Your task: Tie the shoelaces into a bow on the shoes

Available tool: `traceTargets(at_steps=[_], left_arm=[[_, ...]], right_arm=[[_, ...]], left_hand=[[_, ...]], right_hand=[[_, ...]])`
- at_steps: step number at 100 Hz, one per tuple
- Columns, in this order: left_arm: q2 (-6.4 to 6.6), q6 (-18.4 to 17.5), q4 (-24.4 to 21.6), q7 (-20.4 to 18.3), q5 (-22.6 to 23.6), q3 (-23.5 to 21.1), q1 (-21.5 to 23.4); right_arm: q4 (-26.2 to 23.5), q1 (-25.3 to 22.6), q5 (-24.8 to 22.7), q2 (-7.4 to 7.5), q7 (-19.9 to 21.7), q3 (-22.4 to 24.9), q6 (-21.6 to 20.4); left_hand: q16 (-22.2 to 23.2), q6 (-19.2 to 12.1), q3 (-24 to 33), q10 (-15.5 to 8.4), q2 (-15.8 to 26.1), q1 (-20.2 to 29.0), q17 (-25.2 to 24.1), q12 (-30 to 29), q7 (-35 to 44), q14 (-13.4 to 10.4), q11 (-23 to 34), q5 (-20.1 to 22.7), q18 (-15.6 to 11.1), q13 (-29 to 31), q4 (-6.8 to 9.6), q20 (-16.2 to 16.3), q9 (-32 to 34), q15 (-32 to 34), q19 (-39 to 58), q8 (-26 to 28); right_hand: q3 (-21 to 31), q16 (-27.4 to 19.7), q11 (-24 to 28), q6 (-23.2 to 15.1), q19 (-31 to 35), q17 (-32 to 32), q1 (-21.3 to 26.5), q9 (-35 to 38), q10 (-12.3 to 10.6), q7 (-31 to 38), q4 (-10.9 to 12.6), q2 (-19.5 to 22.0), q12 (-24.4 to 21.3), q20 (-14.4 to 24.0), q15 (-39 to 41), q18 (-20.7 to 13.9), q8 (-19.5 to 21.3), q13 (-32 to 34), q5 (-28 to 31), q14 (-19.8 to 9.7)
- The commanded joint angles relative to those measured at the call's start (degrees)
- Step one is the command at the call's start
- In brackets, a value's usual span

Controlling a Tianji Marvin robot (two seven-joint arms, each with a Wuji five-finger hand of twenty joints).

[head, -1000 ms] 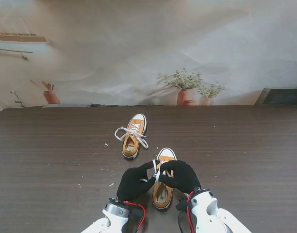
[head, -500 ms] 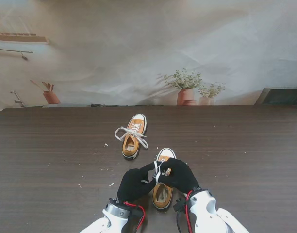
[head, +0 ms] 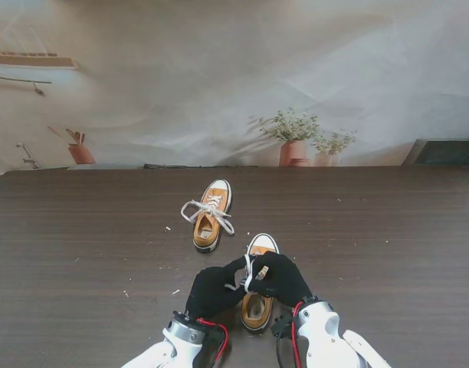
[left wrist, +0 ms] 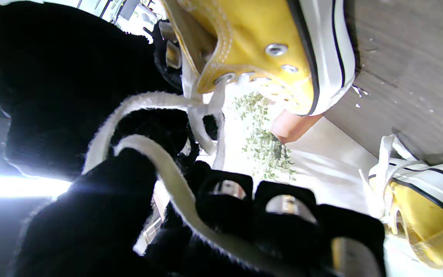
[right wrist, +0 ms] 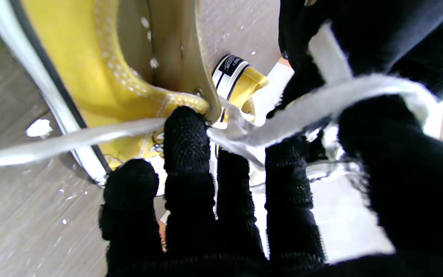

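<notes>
The near yellow shoe (head: 262, 245) lies toe away from me, its middle covered by both black-gloved hands. My left hand (head: 211, 291) and right hand (head: 280, 279) meet over it with white lace (head: 247, 270) stretched between them. In the left wrist view a lace loop (left wrist: 144, 103) runs from the shoe's eyelets (left wrist: 276, 49) over my thumb and across the fingers (left wrist: 283, 215). The right wrist view shows a lace strand (right wrist: 321, 103) draped over the thumb, with the fingertips (right wrist: 186, 130) pressed at the shoe's tongue (right wrist: 175, 50). The knot itself is hidden.
The second yellow shoe (head: 210, 215) lies farther from me and slightly left, its white laces (head: 195, 210) tied in a bow. Small white flecks (head: 175, 291) dot the dark wooden table (head: 81, 253). A backdrop with printed plants (head: 296, 134) rises behind the far edge.
Both hands have barely moved over the near shoe, still holding the lace. The far shoe has not moved.
</notes>
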Motion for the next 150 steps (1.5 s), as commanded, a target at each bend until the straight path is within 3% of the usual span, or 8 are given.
traceTargets(at_steps=[1, 8, 18, 36, 83, 112, 150], left_arm=[[0.10, 0.33, 0.11, -0.28, 0.39, 0.17, -0.05], [0.15, 0.30, 0.14, -0.37, 0.47, 0.16, -0.05], [0.25, -0.10, 0.06, -0.74, 0.47, 0.03, 0.01], [0.29, -0.96, 0.07, -0.95, 0.46, -0.12, 0.16], [-0.08, -2.53, -0.65, -1.27, -1.18, -1.69, 1.67], [-0.19, -2.27, -0.82, -0.70, -1.24, -1.80, 2.02], [-0.17, -2.35, -1.07, -0.36, -1.14, -2.23, 2.53]], right_arm=[[-0.85, -0.29, 0.80, -0.24, 1.16, -0.04, 0.64], [-1.21, -0.35, 2.16, -0.43, 1.15, -0.03, 1.18], [-1.56, -0.40, 3.91, -0.92, 0.24, -0.07, 1.72], [-2.10, -0.62, 6.19, -1.47, -0.78, 0.11, 2.21], [-2.72, -1.90, 7.11, -1.85, -2.46, 0.98, 1.02], [-2.93, -2.38, 5.95, -1.86, -3.20, 1.20, 0.94], [-2.89, -2.80, 4.23, -2.03, -5.16, 1.32, -1.22]], left_hand=[[-0.57, -7.15, 0.42, 1.13, -1.51, -2.67, 1.18, -0.01, 0.50, -0.06, 0.33, -0.58, -9.27, 0.94, -1.21, -0.69, 1.20, -0.50, 12.14, -1.30], [-0.58, -7.19, 0.44, 0.91, -1.48, -2.67, 1.18, -0.01, 0.51, -0.06, 0.32, -0.57, -9.28, 0.94, -1.18, -0.72, 1.14, -0.50, 12.16, -1.29], [-0.60, -7.32, 0.36, 0.75, -1.30, -2.89, 1.18, 0.00, 0.57, -0.07, 0.31, -0.42, -9.29, 0.93, -1.16, -0.75, 1.12, -0.52, 12.17, -1.27], [-0.70, -7.53, 0.31, 0.55, -1.17, -3.04, 1.16, 0.00, 0.51, -0.09, 0.24, -0.57, -9.28, 0.93, -1.14, -0.85, 0.97, -0.72, 12.03, -1.29], [-0.88, -7.52, 0.44, 0.51, -0.94, -3.13, 1.09, 0.06, 0.35, 0.00, 0.09, -0.98, -9.07, 0.92, -1.21, -1.15, 0.60, -1.17, 11.55, -1.35], [-1.03, -7.29, 0.43, 0.53, -0.82, -3.14, 1.02, 0.13, -0.05, 0.21, -0.12, -2.02, -8.26, 0.90, -1.22, -1.48, -0.01, -1.67, 10.94, -1.49], [-1.18, -7.17, 0.76, 0.62, -0.78, -3.04, 0.91, 0.20, -0.17, 0.52, -0.25, -2.39, -7.59, 0.90, -1.25, -1.80, -0.53, -2.40, 10.32, -1.55]], right_hand=[[3.70, 0.74, 0.45, 0.01, -0.29, -0.97, 3.91, -1.65, -0.47, 1.74, -0.67, -0.82, -0.84, 0.78, -0.56, -1.76, -1.43, -1.37, -1.34, -1.67], [5.51, 0.87, 0.51, 1.31, -0.33, -1.57, 6.02, -1.78, -0.27, 2.39, 0.56, 0.72, -0.96, 0.88, -0.48, -1.94, -1.45, -1.71, -0.58, -1.72], [8.53, 1.12, 0.46, 3.77, -0.15, -1.91, 8.15, -1.61, 0.48, 3.51, 0.68, -0.73, -1.48, 1.20, -0.29, -1.79, -0.26, -1.85, 0.65, -1.39], [8.15, 1.60, 1.26, 7.23, -0.07, -2.98, 10.31, -3.10, 1.27, 4.79, 0.51, 1.67, -2.64, 1.47, 0.07, -2.37, 4.71, -2.97, -0.88, -1.60], [11.58, 1.95, 2.40, 7.35, -0.06, -3.23, 12.16, -3.63, 1.95, 6.69, 0.18, -0.06, -4.85, 1.40, 0.32, -2.52, 6.81, -3.13, -2.38, -1.64], [19.64, 0.33, 3.29, 7.44, 0.05, -1.36, 9.50, -1.71, 2.09, 8.84, 1.85, -8.54, -5.05, 0.62, 0.34, -2.22, 7.92, -1.42, 0.18, -1.68], [20.27, 0.56, 3.37, 5.68, 0.38, -0.92, 8.91, -0.35, 1.61, 8.35, 2.11, -9.17, -5.11, 0.26, 0.53, -1.79, 7.80, -0.75, 1.25, -1.40]])
